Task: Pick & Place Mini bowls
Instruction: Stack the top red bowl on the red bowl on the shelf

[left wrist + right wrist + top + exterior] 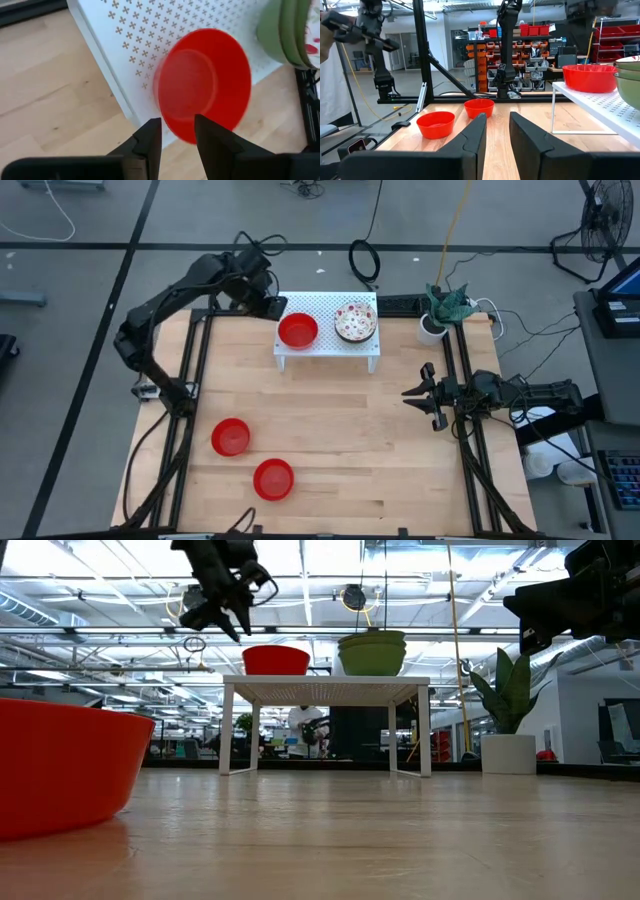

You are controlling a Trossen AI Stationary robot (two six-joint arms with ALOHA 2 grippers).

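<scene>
One plain red mini bowl [298, 330] stands on the white perforated stand [320, 352] at the table's far middle. Beside it on the stand sits a stack of patterned bowls [355, 321], white with red flecks inside and green outside [372, 652]. Two more red bowls [231, 437] [273, 479] rest on the table near its left near corner. My left gripper [274, 308] hangs open just above and left of the red bowl on the stand [202, 82] and touches nothing. My right gripper [425, 393] waits open at the table's right edge.
A white cup with a green plant [440, 315] stands at the far right corner, by a power strip and cables. Black frame rails [462, 380] run along the table's left and right sides. Bare wood [340, 430] lies between the stand and the near bowls.
</scene>
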